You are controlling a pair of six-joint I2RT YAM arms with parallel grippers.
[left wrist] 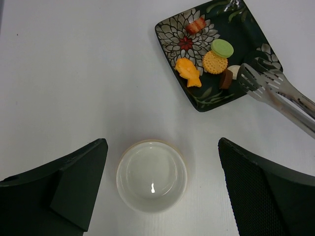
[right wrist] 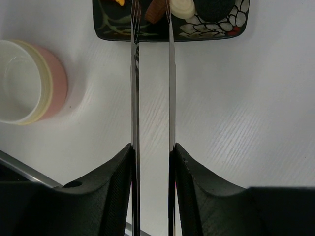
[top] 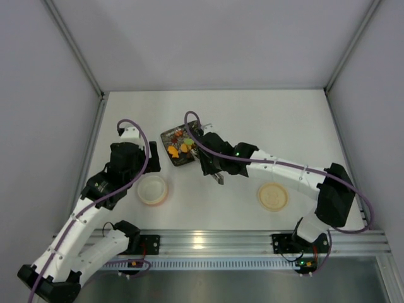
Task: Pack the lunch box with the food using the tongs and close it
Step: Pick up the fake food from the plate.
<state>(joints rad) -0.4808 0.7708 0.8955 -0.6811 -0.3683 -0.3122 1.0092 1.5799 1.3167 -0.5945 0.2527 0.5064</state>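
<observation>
The round cream lunch box (top: 153,189) stands open on the table, directly below my left gripper (left wrist: 162,145), whose jaws are wide open with nothing between them. Its flat lid (top: 273,197) lies apart at the right. The food (left wrist: 215,62), small orange, green, red, brown and whitish pieces, sits on a dark floral plate (left wrist: 172,30). My right gripper (right wrist: 152,153) is shut on the tongs (right wrist: 135,88), pressing both slim arms. The tongs' tips (left wrist: 256,81) reach over the plate's near edge, on either side of a brown piece (right wrist: 154,14).
Grey walls enclose the white table on three sides. An aluminium rail (top: 208,241) runs along the near edge between the arm bases. The lunch box (right wrist: 22,81) lies left of the tongs in the right wrist view.
</observation>
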